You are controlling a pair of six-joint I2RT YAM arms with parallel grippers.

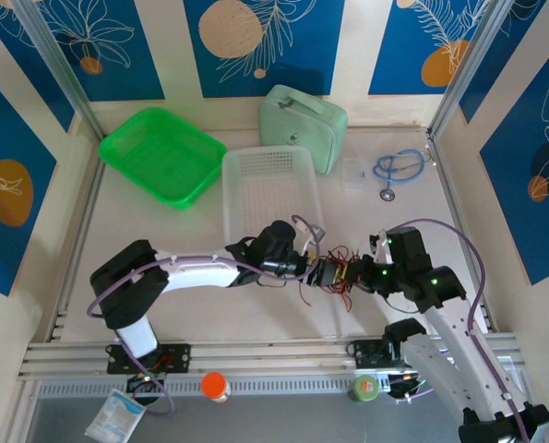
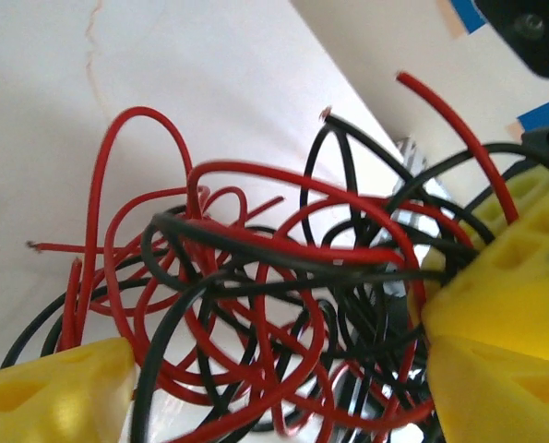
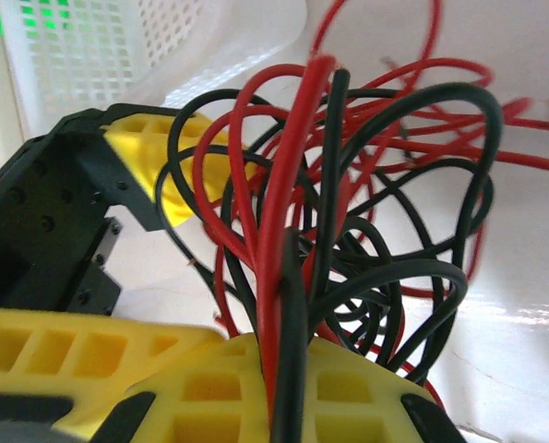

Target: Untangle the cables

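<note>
At the middle of the desk (image 1: 200,318) both arms meet at the cables (image 1: 337,277), which are one knotted red-and-black ball, so I judge little is done. The right gripper (image 3: 283,369) has its jaws pinching several strands. The left gripper (image 2: 274,397) has its jaws spread around the tangle.

No legible text, brand or number (print on packet (image 1: 113,414) too small).

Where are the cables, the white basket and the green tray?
the cables (image 3: 288,185): right wrist view, on a red strand.
white basket (image 1: 267,150): top external view, on its far rim.
green tray (image 1: 163,152): top external view, on its bare floor.
</note>
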